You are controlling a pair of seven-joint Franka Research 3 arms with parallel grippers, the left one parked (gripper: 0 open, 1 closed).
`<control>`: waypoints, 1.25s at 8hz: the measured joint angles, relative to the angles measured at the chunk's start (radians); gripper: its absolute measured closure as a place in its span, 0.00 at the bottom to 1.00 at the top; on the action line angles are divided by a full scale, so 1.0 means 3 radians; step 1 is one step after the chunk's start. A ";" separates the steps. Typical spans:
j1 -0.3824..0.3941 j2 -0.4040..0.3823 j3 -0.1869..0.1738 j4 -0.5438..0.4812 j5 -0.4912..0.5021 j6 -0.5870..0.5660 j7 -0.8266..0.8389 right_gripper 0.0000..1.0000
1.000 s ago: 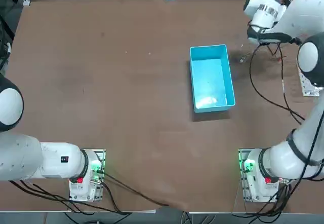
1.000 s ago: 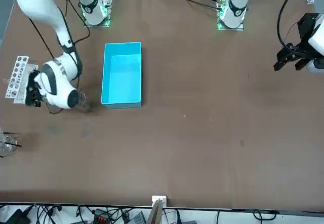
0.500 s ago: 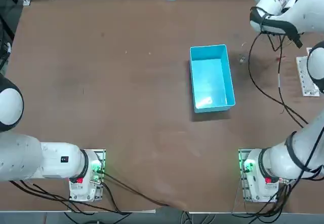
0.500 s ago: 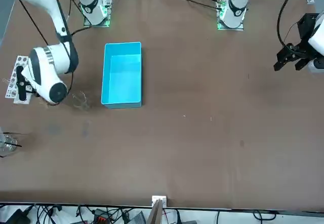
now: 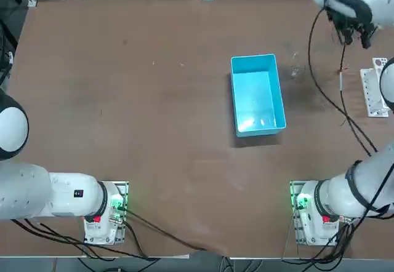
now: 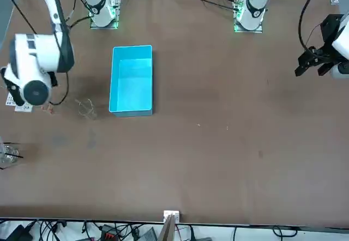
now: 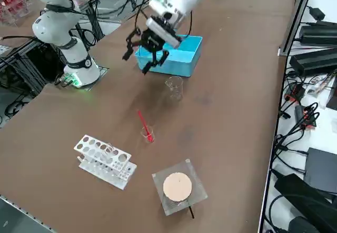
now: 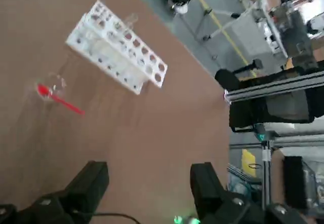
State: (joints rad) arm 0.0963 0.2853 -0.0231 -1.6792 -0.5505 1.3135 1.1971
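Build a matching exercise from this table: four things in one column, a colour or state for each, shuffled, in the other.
1 right gripper
2 bin
3 tube rack
4 stirrer

A red, slanted
B white, full of holes
C blue, open-topped
D open, empty, raised over the table

Pairs: 1-D, 2-C, 3-B, 4-A

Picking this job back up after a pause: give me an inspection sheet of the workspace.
Surface: brown table, no spills seen.
Job's things: clear beaker upright beside the blue bin, not touching; small cup with red stirrer upright, standing apart.
Clutter: white tube rack; clear square plate with tan disc.
Grippers: right gripper raised above the table, open, holding nothing.
Cables: black cable hangs from the right arm over the table.
Surroundings: power units and leads beside the table.
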 joint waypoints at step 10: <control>-0.0252 -0.0730 -0.0008 0.0273 0.1866 0.0440 -0.3730 0.00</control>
State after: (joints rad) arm 0.0206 0.0664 -0.0255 -1.5971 0.0093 1.4455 0.0782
